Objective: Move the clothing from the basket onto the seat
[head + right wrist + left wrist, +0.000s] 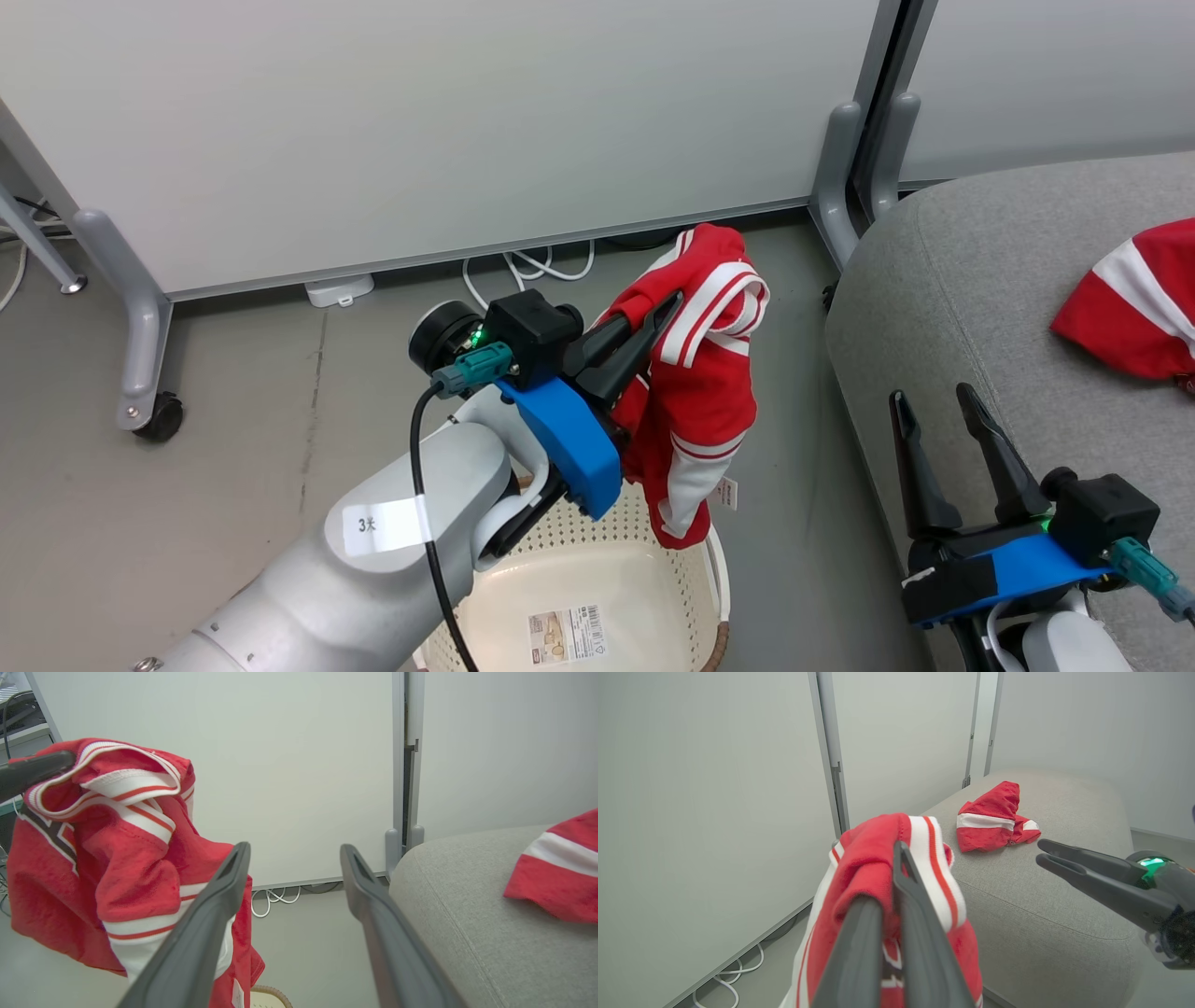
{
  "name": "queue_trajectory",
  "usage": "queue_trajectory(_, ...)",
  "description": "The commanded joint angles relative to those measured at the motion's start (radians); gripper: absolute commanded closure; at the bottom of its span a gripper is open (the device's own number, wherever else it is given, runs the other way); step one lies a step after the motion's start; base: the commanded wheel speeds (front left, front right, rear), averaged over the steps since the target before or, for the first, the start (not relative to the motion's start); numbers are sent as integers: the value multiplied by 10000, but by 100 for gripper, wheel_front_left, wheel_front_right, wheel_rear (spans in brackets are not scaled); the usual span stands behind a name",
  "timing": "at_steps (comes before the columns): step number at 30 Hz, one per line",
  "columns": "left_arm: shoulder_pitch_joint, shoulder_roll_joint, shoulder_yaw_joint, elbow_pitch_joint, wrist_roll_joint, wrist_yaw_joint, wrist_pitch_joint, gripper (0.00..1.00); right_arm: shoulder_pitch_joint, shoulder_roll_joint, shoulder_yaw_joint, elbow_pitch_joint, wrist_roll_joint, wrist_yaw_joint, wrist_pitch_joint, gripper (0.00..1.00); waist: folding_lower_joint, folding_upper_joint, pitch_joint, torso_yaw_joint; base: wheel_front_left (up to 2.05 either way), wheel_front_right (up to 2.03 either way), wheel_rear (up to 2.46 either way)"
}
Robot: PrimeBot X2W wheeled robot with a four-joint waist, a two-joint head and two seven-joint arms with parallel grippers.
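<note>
While our left jaws are shut tight on a fold of the red jersey [700,373], the cloth drapes over their tips and hangs straight down beneath them, long axis vertical. Its lower hem is near the far corner of the basket [597,569]; whether hem and rim touch we cannot tell. The seat [934,308] lies to the right of those jaws and a little ahead of them, apart from the hanging cloth, with a strip of room floor [803,560] between. We judge that the coming move is an opening of the left jaws, almost on the spot, to let the jersey drop into the basket.

Our right jaws stand wide open and hold nothing. They sit over the seat's near edge, between the jersey and the second garment [1134,299], which lies crumpled on the cushion beyond their tips and to their right. They are nearer the seat, but the left jaws have the load.

The pinch itself is buried in folds, so how much cloth is caught is unclear. Our left forearm [373,560] covers the basket's near-left part; the bottom that shows is bare but for a label [565,635]. The second garment is cut off at the head view's edge.
</note>
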Motion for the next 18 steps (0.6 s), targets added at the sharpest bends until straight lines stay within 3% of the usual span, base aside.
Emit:
queue_trajectory(1, -53, 26, 24, -50, 85, -9, -50, 100, 95, 9, 31, -30, -68, 5, -34, 0, 1, -1, 3, 17, 0, 0, 0)
queue_trajectory(18, -15, -68, -39, -101, 224, -9, -50, 100, -794, -356, 1897, 33, 455, 5, -34, 0, 1, -1, 65, 161, 0, 0, 0)
